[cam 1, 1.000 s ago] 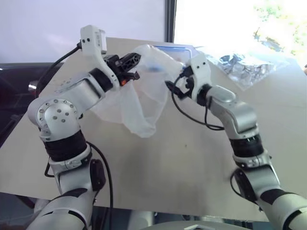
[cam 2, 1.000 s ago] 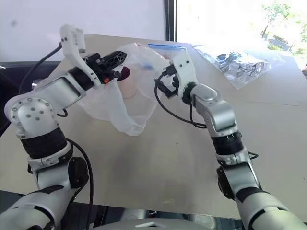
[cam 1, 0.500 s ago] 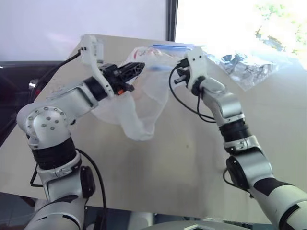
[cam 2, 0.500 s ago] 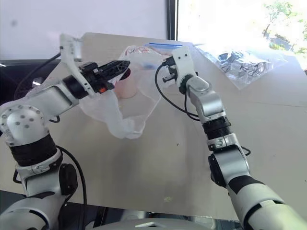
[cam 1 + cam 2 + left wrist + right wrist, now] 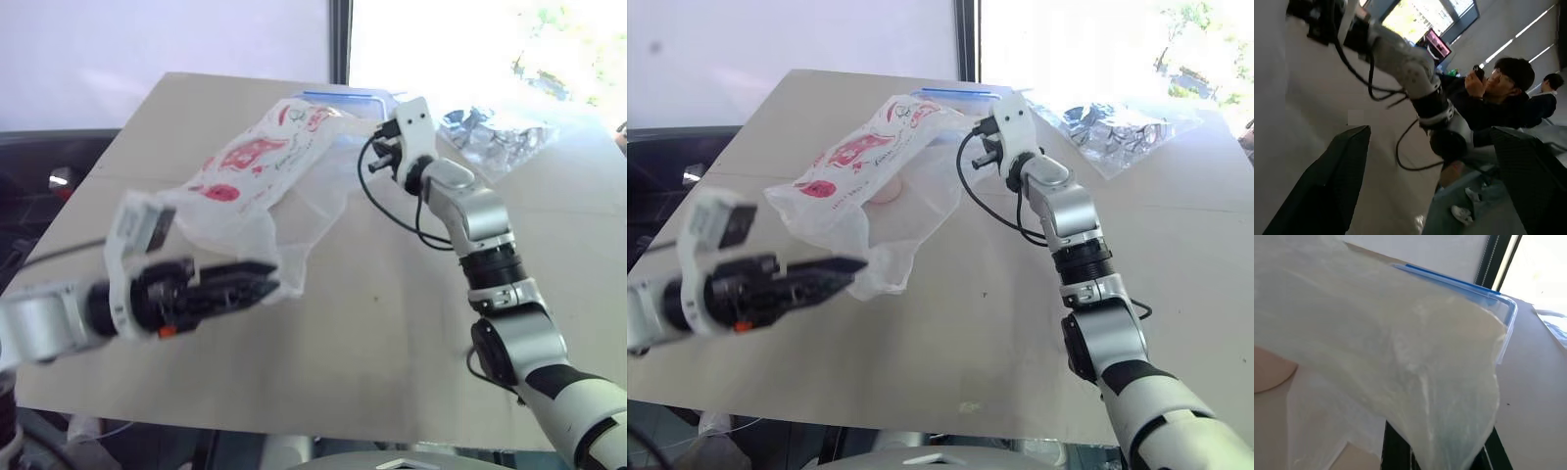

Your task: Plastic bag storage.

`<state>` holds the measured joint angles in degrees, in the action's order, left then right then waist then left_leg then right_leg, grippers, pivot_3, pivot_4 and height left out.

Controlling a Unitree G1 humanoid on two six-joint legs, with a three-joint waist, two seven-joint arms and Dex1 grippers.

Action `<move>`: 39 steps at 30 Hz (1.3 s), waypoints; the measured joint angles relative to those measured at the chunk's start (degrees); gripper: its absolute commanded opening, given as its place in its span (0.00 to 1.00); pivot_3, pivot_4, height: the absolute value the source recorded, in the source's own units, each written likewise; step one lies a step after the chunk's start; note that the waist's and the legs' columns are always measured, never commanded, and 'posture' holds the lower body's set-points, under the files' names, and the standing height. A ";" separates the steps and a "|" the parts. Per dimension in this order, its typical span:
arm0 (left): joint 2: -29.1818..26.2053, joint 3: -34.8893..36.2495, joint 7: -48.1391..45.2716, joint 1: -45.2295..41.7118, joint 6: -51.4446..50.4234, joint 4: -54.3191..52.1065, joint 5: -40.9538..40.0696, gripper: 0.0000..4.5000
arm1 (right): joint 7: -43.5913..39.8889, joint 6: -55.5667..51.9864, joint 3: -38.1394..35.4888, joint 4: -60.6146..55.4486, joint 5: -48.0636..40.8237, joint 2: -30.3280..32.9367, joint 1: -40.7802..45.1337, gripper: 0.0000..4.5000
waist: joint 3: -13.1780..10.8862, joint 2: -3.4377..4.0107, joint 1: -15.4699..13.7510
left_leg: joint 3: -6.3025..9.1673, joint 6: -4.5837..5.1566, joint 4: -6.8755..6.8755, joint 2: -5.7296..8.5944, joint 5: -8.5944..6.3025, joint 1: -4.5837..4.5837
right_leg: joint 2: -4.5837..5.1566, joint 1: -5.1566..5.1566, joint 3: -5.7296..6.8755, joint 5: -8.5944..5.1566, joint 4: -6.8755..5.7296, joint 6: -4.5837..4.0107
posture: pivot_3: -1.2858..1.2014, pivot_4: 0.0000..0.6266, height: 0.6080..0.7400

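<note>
The plastic bag (image 5: pixel 250 166), thin white with red print, hangs stretched from my right gripper (image 5: pixel 378 152) down toward the table (image 5: pixel 392 323). That gripper is shut on the bag's upper edge, and the film (image 5: pixel 1415 382) bunches between its fingers in the right wrist view. The blue-lidded box (image 5: pixel 350 97) lies just behind the bag. Nearer the table's front edge my left gripper (image 5: pixel 263 285) stands open and apart from the bag's lower end. Its two black fingers (image 5: pixel 1332 181) are spread wide with nothing between them.
A clear bag of silvery contents (image 5: pixel 502 137) lies at the back right of the table. The left wrist view looks past my right arm to two people (image 5: pixel 1501 85) seated beside the table. A dark seat (image 5: pixel 39 186) stands off the table's left edge.
My left gripper opened, let go of the bag and drew back and down toward me. The right gripper closed on the bag, which now hangs from it alone.
</note>
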<state>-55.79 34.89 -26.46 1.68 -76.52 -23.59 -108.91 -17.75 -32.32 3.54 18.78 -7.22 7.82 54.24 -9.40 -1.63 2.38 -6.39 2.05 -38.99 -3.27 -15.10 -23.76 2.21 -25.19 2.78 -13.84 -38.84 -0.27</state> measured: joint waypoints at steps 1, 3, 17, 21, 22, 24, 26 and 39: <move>0.52 1.10 -1.24 3.34 -0.05 -0.80 1.40 0.93 | -0.20 -0.03 -0.01 -0.05 0.01 0.06 -0.16 0.00 | -0.01 0.01 -0.01 | 0.00 0.00 0.00 0.00 0.00 0.01 | 0.00 0.00 0.01 -0.04 -0.01 -0.07 | 0.52 0.24 1.00; 1.97 2.14 -3.18 8.08 0.91 -3.23 4.47 0.93 | -0.62 -0.14 0.03 -0.09 0.01 0.04 -0.36 0.00 | -0.02 0.03 -0.26 | 0.02 -0.01 0.00 0.01 0.00 0.00 | 0.01 0.01 0.05 -0.08 0.00 -0.12 | 0.52 0.24 1.00; 20.41 -9.86 12.05 5.07 21.90 -10.13 22.20 0.93 | -2.06 -1.40 0.90 -1.09 0.14 0.16 -0.53 0.00 | 0.01 0.07 -0.51 | 0.00 0.01 -0.02 0.02 0.00 0.01 | 0.01 0.06 -0.03 -0.07 -0.03 -0.14 | 0.52 0.24 1.00; 25.17 -14.70 20.31 -0.75 26.57 -10.08 19.97 0.88 | -2.21 -1.50 1.03 -1.40 0.20 0.23 -0.65 0.00 | 0.01 0.07 -0.55 | 0.00 0.02 -0.03 0.03 0.00 0.00 | 0.00 0.06 -0.05 -0.07 -0.03 -0.13 | 0.52 0.24 1.00; 25.77 -15.32 21.37 -1.24 27.13 -10.08 19.71 0.82 | -2.29 -1.51 1.03 -1.39 0.22 0.33 -0.65 0.00 | 0.01 0.07 -0.50 | -0.01 0.02 -0.02 0.02 0.00 0.00 | -0.01 0.05 -0.05 -0.07 -0.02 -0.13 | 0.52 0.24 1.00; 27.03 -16.09 24.17 -1.86 29.08 -9.90 17.52 0.66 | -2.57 -1.52 1.02 -1.39 0.25 0.78 -0.65 0.00 | 0.01 0.07 -0.38 | -0.01 0.02 -0.02 -0.01 0.00 0.01 | -0.06 0.05 -0.06 -0.07 -0.03 -0.13 | 0.52 0.24 1.00; 27.55 -15.97 26.24 -2.79 31.08 -9.36 14.75 0.48 | -2.79 -1.51 0.99 -1.38 0.27 1.15 -0.65 0.00 | 0.01 0.07 -0.45 | 0.02 0.02 -0.02 -0.02 0.00 0.01 | -0.09 0.05 -0.05 -0.07 -0.03 -0.13 | 0.52 0.24 1.00; 31.84 -5.53 31.35 -23.45 38.46 -0.28 -2.87 0.01 | -4.92 -4.59 -14.23 3.70 -13.12 3.07 14.15 0.00 | -0.07 0.06 -2.01 | 0.10 0.02 -0.12 -0.01 0.01 -0.09 | -0.44 0.06 -0.05 -0.07 0.01 -0.12 | 0.52 0.24 1.00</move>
<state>-23.95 29.36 4.89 -21.77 -38.06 -23.87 -111.77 -22.67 -36.91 -10.70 22.48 -20.35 10.89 68.39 -9.47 -1.57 0.37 -6.29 2.07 -39.12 -3.28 -15.09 -23.86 1.77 -25.13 2.73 -13.91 -38.83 -0.39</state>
